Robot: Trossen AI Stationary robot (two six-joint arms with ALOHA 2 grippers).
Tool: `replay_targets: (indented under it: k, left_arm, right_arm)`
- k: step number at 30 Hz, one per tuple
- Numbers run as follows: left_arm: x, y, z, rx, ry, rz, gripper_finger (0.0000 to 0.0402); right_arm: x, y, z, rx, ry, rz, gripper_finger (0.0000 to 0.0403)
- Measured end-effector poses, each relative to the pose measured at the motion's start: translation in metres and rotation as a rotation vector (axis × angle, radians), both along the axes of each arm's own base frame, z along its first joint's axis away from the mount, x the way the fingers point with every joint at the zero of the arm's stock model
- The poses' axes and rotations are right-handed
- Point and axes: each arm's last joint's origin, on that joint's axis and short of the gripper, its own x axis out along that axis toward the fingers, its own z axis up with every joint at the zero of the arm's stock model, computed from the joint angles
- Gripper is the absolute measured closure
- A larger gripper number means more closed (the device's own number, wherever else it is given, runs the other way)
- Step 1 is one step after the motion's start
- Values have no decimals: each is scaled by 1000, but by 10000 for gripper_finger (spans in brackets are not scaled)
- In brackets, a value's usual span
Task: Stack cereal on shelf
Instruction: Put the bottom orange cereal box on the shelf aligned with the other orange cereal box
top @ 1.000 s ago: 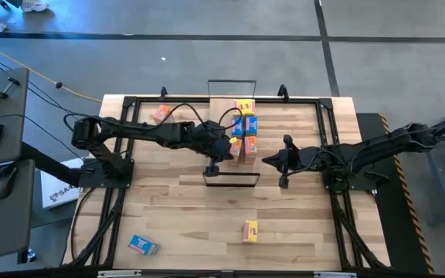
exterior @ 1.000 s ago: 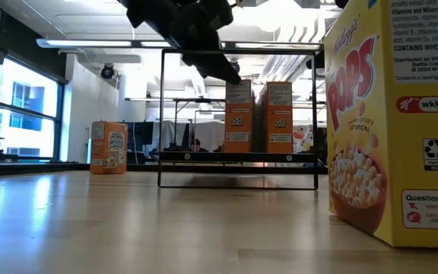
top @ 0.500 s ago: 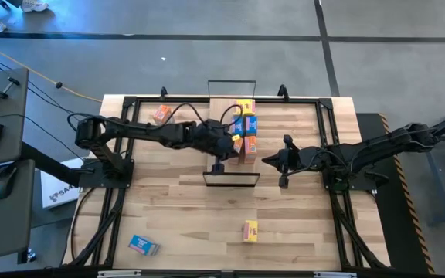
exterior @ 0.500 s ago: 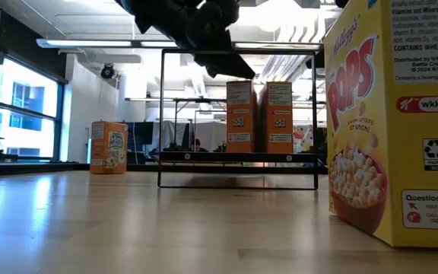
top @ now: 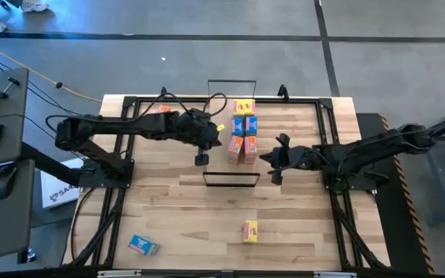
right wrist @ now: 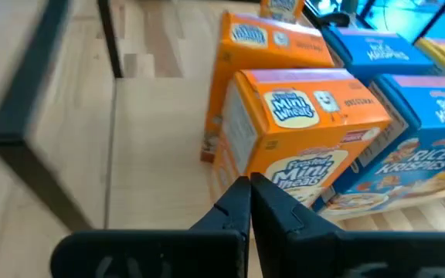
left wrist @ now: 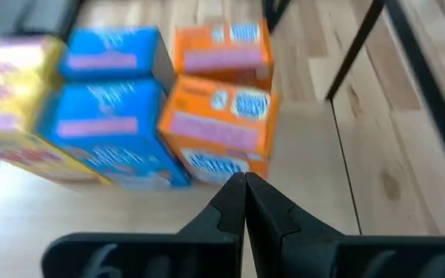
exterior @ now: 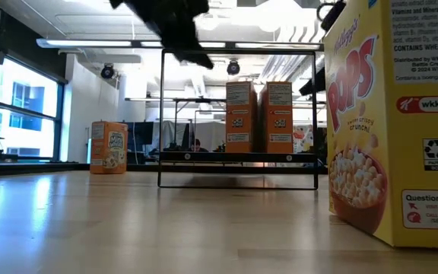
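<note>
The shelf (top: 222, 166), a light-wood board with black wire loops at both ends, lies across the table's middle. Several cereal boxes stand on it in a row: yellow (top: 244, 106), blue (top: 244, 123) and orange (top: 242, 147). The low view shows two of the orange boxes (exterior: 258, 118) upright on their bases. My left gripper (top: 202, 158) hangs shut over the shelf's left edge, holding nothing. My right gripper (top: 263, 159) is shut just right of the orange boxes (right wrist: 300, 131) and apart from them.
Loose boxes stand on the tabletop: an orange one (top: 159, 112) at the far left, partly under my left arm, a yellow one (top: 250, 230) near the near edge, and a blue one (top: 143, 245) at the near left. Black rails frame the table.
My left gripper has drawn back from the shelf's near end, moving up and toward the table's left edge, and stays shut. My right gripper has edged slightly toward the shelf. The boxes on the shelf have not moved.
</note>
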Motion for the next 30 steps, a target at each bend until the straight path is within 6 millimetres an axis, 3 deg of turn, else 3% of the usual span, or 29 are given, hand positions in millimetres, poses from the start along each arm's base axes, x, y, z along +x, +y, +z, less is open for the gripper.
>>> replay_targets:
  k: [4,8,20,30]
  left_arm:
    - [-5,10,-29,-84,1,-32,401]
    - [-9,17,-46,-146,-58,-34,401]
    - [10,14,-63,-193,-104,-110,401]
    - [15,14,-62,-185,-157,-115,401]
  right_arm:
    - [7,-8,-5,19,0,-10,403]
    - [12,-10,-7,42,-13,8,403]
    - [15,-15,-8,69,-22,22,403]
    - [15,-15,-8,73,-23,23,403]
